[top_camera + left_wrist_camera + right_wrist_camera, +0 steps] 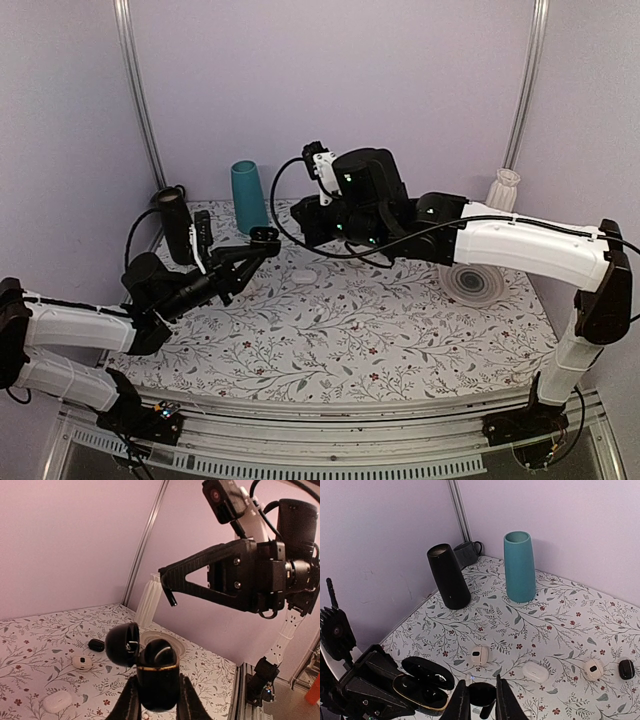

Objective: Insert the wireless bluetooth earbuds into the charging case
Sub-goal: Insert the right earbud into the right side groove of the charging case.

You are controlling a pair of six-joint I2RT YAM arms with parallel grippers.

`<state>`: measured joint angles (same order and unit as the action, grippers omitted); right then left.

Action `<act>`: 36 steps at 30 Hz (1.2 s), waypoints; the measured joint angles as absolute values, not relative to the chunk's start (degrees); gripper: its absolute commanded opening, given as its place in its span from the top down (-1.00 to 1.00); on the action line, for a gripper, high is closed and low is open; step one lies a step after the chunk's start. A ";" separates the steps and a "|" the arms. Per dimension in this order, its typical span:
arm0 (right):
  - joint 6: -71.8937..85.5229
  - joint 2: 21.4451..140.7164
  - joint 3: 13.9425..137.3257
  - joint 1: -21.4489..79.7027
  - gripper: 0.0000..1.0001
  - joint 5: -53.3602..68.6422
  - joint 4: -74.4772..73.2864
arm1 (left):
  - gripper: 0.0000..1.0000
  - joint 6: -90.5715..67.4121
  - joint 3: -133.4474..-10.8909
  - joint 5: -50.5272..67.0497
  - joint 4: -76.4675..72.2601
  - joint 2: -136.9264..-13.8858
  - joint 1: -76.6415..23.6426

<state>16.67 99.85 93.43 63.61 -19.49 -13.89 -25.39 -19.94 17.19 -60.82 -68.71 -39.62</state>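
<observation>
Two grippers loaded: your left gripper [157, 696] clamps the open case [157, 677] above the table [400, 340], far left. Your right gripper [482, 699] pinches one earbud [480, 691] just right of the case.

One charging case [157, 676]: small, black, glossy, rounded-square, with a thin gold band round the rim of the base. Lid [122, 645] hinged open, swung back to one side. Base upright, raised off the table, clamped between the fingers of the left gripper [157, 697]. Interior dark; contents of the wells not to be made out. One earbud [481, 693]: tiny, black, with a rounded head and a short stem pointing down, pinched between the fingers of the right gripper [481, 700], in the air just beside the case's raised lid, outside the wells. Second earbud: not identifiable.
</observation>
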 measured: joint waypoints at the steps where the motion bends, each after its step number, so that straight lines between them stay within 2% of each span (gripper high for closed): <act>1: 16.67 99.85 93.45 63.61 0.88 -19.49 -13.39 | 1.00 -25.58 -20.08 17.12 -61.08 -68.97 -39.83; 19: 18.90 98.74 88.60 64.60 0.90 -17.19 -2.00 | 1.00 -26.68 -22.04 14.44 -66.26 -71.13 -42.22; 36: 19.64 98.72 87.88 66.04 0.90 -16.80 1.80 | 1.00 -26.63 -23.24 14.20 -67.42 -72.14 -43.13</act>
<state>19.64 98.72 87.88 66.04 -16.80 1.80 -26.63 -23.24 14.20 -67.42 -72.14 -43.13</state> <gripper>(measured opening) 0.136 0.181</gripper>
